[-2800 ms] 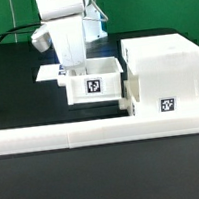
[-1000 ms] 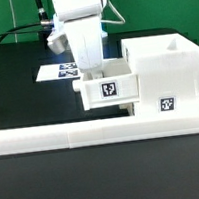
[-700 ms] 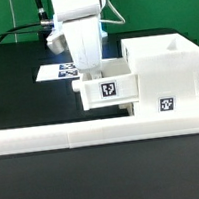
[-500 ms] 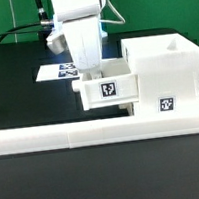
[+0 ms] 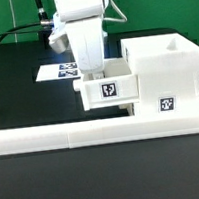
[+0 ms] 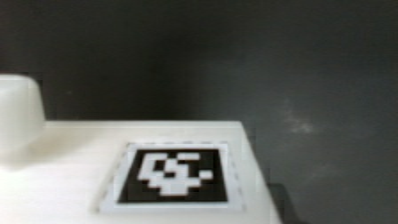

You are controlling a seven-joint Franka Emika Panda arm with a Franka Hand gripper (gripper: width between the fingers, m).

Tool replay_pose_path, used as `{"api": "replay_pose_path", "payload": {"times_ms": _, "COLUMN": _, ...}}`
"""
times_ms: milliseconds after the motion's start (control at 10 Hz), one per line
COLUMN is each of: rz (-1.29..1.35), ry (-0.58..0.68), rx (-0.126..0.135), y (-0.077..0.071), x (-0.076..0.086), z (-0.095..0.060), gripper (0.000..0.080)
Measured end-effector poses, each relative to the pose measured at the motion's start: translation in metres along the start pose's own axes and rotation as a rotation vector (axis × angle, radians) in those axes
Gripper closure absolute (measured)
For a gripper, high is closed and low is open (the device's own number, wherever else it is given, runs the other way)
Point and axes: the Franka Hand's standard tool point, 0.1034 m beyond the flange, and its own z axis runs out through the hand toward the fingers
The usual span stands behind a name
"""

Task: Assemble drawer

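Exterior view: big casing (image 5: 165, 74) just beside the pincer (image 5: 92, 68), toward that view's right. Grips the small box (image 5: 127, 92), brought across and now held motionless at the casing's open side; insertion likely next. Tight edges there; free table (image 5: 15, 88) on the pincer's other side. Tag (image 5: 108, 88) just below the pincer.
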Motion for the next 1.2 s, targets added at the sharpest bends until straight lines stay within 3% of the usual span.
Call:
{"api": "replay_pose_path", "payload": {"times_ms": 300, "rz": 0.002, "ry": 0.0, "rx": 0.0, "y": -0.0003, "x": -0.0011, "z": 0.0006, "gripper": 0.0756}}
{"api": "replay_pose_path", "payload": {"times_ms": 500, "rz": 0.002, "ry": 0.005, "rx": -0.026, "y": 0.0012, "x": -0.0001, "z": 0.0008, "gripper": 0.0756}}
{"api": "replay_pose_path", "payload": {"times_ms": 700, "rz": 0.003, "ry": 0.005, "rx": -0.025, "y": 0.0011, "x": -0.0008, "z": 0.0009, "gripper": 0.0756}}
{"api": "replay_pose_path", "payload": {"times_ms": 900, "rz": -0.015, "ry": -0.001, "rx": -0.002, "y": 0.0001, "x": -0.0008, "z": 0.0012, "gripper": 0.0755}}
{"api": "replay_pose_path", "payload": {"times_ms": 1000, "rz": -0.024, "ry": -0.005, "rx": -0.007, "y": 0.0007, "x": -0.0011, "z": 0.0016, "gripper": 0.0755}}
{"api": "replay_pose_path", "payload": {"times_ms": 1100, "rz": -0.018, "ry": 0.0, "rx": -0.038, "y": 0.0019, "x": -0.0022, "z": 0.0025, "gripper": 0.0755}}
{"api": "replay_pose_path", "payload": {"times_ms": 1200, "rz": -0.016, "ry": -0.001, "rx": -0.037, "y": 0.0015, "x": -0.003, "z": 0.0027, "gripper": 0.0755}}
